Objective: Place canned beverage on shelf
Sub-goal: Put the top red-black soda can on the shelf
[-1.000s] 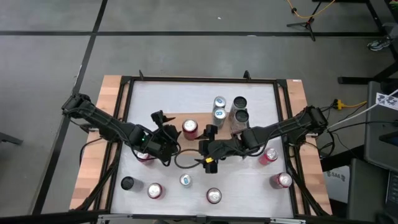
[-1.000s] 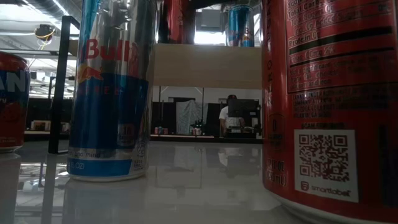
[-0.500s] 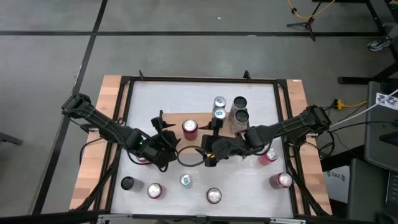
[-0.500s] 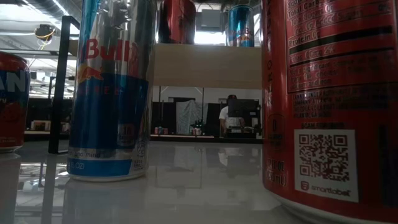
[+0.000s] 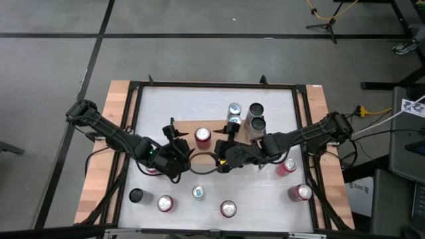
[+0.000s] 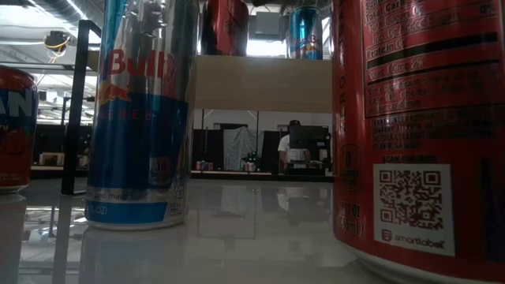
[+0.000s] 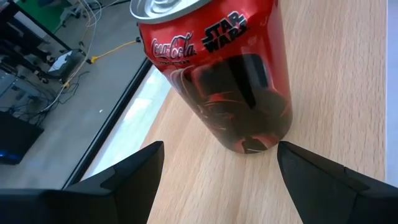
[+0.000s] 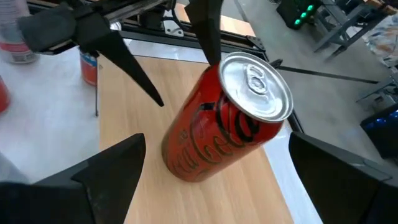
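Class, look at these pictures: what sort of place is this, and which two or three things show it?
Most likely a robotics lab or workshop. A framed white table stands on a bare grey floor with taped lines, cables trail about, and desks with a monitor fill the room behind.

Grey concrete floor (image 5: 199, 60) crossed by dark seams, tripod base (image 5: 323, 25) — yellow cable (image 5: 325, 13) looping beside it

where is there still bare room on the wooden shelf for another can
The shelf is bare at its left end, left of the red can, where the open left gripper hovers. Its right end is crowded: two silver cans and two dark-topped cans, with the open right gripper reaching in beside the red can.
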Available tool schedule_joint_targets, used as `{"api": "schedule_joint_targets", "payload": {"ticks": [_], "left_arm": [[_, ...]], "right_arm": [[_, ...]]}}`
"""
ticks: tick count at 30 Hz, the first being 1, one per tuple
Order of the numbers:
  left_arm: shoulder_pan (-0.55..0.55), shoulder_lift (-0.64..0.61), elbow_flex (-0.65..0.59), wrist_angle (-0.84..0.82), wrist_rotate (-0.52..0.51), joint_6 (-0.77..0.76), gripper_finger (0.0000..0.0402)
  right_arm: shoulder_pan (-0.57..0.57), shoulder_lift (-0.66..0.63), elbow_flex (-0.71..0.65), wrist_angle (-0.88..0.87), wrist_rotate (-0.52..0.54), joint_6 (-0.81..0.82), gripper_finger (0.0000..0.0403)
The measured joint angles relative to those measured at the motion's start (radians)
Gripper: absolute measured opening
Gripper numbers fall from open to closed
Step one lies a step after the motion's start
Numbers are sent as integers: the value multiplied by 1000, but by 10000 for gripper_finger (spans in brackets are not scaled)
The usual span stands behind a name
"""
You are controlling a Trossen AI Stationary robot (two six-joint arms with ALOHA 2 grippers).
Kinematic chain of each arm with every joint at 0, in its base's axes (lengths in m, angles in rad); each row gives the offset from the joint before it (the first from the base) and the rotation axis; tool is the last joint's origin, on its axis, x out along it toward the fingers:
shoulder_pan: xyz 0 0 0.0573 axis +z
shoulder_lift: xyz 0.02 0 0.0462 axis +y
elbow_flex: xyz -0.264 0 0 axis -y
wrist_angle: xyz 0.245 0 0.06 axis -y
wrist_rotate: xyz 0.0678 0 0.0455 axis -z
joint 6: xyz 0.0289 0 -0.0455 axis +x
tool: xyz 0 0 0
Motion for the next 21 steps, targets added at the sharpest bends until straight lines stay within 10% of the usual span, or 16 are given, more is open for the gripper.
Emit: {"api": "schedule_joint_targets", "payload": {"ticks": [21], "left_arm": [[0, 0, 0, 36, -54, 1, 307]], "right_arm": [[-12, 32, 0, 15, -60, -1, 386]]}}
